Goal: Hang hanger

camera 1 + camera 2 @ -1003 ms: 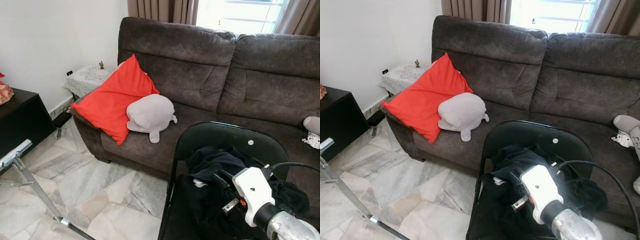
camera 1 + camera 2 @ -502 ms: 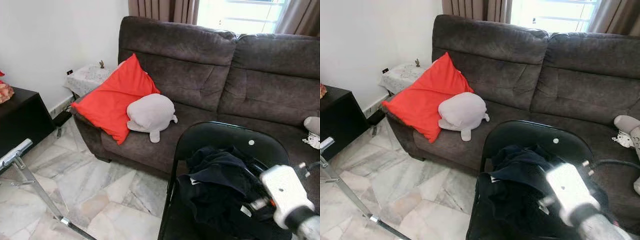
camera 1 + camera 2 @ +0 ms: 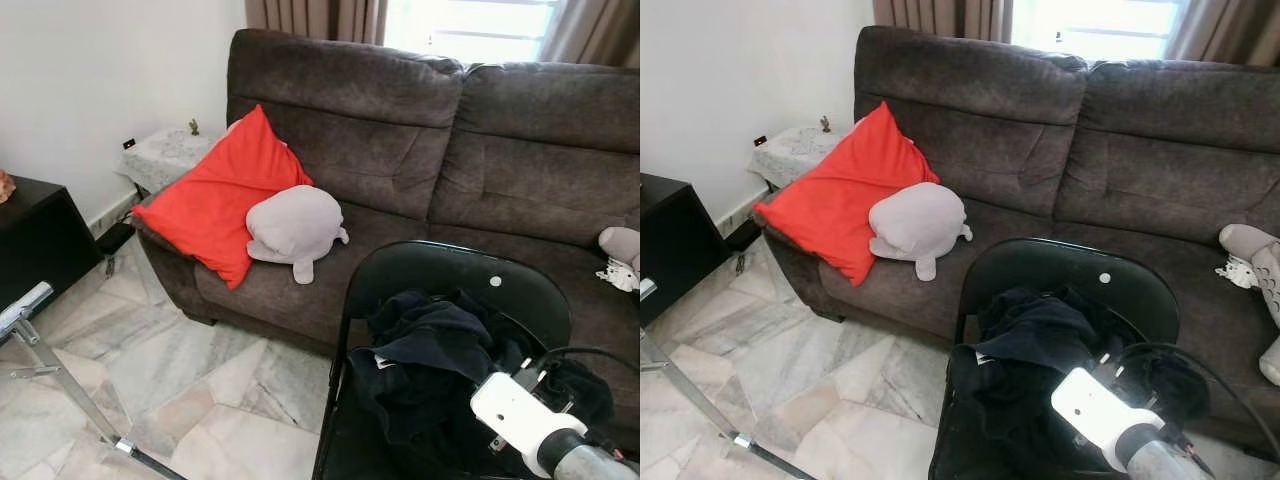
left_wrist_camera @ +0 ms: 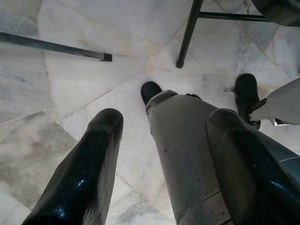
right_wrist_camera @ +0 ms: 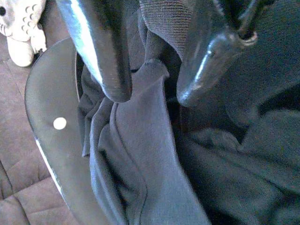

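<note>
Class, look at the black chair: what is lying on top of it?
A heap of dark clothing lies on the black chair, with the right gripper open just above its folds. Whatever sits beneath the heap, hanger included, is covered.

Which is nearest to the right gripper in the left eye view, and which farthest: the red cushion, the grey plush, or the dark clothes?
1. Dark clothes, on the chair, right at the right gripper.
2. Grey plush, on the sofa seat.
3. Red cushion, beyond the plush, at the sofa's left end.
</note>
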Controlling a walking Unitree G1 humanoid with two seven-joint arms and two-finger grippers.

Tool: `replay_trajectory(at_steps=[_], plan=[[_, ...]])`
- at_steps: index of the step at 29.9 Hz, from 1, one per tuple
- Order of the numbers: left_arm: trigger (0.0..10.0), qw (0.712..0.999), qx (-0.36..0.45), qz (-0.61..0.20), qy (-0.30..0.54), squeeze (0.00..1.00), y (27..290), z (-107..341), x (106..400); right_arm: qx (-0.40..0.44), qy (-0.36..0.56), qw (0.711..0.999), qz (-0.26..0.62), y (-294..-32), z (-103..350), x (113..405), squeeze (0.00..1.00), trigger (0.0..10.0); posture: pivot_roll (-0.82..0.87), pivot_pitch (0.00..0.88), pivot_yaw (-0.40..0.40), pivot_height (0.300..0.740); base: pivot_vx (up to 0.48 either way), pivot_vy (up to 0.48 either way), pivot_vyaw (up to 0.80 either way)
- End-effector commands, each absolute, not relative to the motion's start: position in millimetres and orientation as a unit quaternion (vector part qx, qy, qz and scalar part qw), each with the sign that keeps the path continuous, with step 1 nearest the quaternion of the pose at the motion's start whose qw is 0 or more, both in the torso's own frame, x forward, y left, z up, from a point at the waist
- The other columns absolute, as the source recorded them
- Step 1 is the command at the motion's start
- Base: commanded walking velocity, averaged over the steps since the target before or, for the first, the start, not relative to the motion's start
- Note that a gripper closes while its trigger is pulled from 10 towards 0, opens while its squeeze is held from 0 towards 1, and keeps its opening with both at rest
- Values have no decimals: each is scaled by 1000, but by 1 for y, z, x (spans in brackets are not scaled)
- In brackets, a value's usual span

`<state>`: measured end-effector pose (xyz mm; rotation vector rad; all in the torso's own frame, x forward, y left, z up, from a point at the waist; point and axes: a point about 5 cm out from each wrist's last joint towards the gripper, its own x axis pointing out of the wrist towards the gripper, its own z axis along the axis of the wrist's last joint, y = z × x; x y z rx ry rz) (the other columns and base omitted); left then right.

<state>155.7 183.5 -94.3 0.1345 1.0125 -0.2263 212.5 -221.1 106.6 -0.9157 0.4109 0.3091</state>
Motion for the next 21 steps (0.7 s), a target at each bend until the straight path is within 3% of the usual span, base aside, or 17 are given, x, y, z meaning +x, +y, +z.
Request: replay_trajectory(at_steps=[1,2,21], plan=[[10000,858,70,-111,498,0,185,-97,150,-451,192,858,153,-220,102,214,624,10000,-146,39,24,740,0,0,0],[10000,858,69,-110,498,0,185,-97,149,-450,191,859,152,-220,101,216,0,10000,-142,38,22,740,0,0,0],[10000,859,67,-106,497,0,185,-97,149,-484,111,859,123,-221,112,241,0,10000,-127,31,19,740,0,0,0]])
